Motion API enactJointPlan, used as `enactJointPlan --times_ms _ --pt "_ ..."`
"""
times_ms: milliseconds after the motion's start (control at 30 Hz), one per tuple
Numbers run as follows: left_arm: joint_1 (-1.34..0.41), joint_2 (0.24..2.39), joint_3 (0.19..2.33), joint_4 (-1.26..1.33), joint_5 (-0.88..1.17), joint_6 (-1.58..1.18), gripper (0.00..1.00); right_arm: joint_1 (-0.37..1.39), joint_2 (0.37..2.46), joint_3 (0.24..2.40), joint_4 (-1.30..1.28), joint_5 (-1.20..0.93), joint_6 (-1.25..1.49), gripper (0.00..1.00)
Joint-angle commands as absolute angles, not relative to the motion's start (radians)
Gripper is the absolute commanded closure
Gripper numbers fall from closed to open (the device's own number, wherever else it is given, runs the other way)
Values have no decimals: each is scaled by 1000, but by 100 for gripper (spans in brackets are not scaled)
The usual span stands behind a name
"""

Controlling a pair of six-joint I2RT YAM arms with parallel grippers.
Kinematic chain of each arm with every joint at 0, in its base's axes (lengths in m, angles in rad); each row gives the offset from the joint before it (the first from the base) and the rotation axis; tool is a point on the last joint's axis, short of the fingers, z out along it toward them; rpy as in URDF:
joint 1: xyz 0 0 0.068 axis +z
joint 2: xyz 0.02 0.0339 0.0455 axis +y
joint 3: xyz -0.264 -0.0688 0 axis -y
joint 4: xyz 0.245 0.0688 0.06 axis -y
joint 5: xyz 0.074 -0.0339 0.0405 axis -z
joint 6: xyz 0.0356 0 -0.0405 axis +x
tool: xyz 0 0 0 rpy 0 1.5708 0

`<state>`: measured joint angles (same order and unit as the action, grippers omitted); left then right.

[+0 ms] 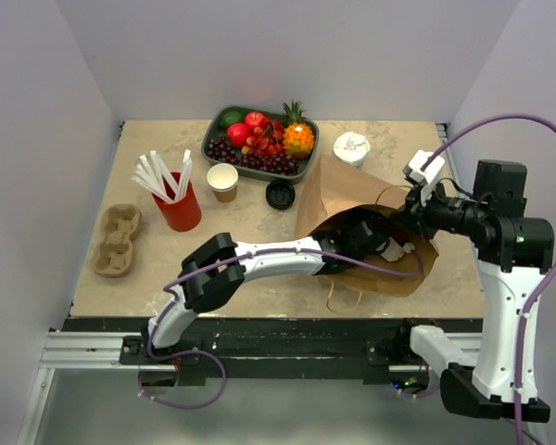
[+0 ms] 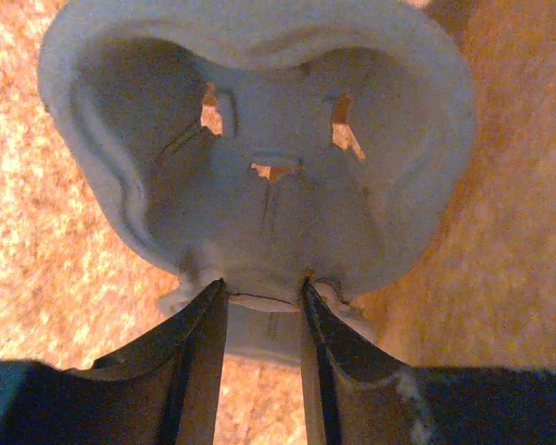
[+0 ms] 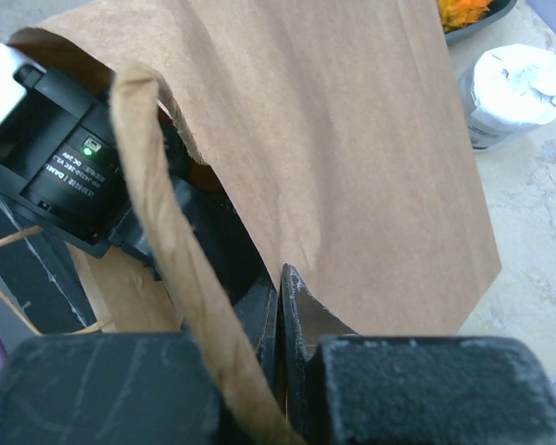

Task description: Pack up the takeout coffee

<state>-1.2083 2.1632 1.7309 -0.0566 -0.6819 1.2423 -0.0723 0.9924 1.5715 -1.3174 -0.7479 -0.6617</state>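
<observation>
Pinching the right gripper (image 3: 280,278) together on the rim of the paper bag (image 1: 352,190), which is lying near the right edge of the table (image 1: 259,222), and holding its mouth up for access. Reaching inside with the left gripper (image 2: 264,295), clamped on a pulp cup carrier (image 2: 259,120), apparently seating it as a base. Leaving the takeout coffee (image 1: 222,181) outside, standing toward the far edge, unlidded, its black lid (image 1: 280,193) lying near it.
</observation>
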Motion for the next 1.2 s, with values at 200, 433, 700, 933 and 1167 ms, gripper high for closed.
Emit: enactJointPlan --times_ms 200,433,700,933,1167 --pt "-1184 2122 1684 185 -822 1538 100 -74 1015 1635 -1399 -775 -548 100" --pt "-1186 2109 1647 158 -833 1536 100 -74 1006 1628 -1359 -723 -479 100" --pt "-1190 2187 1701 6 -848 1402 100 -74 1052 1694 -1390 -782 -453 100" --pt "-1197 2249 1759 -30 -845 1355 100 -74 1048 1678 -1399 -804 -426 100" --pt "-1201 2244 1790 -121 -786 1275 100 -74 1061 1694 -1399 -781 -410 100"
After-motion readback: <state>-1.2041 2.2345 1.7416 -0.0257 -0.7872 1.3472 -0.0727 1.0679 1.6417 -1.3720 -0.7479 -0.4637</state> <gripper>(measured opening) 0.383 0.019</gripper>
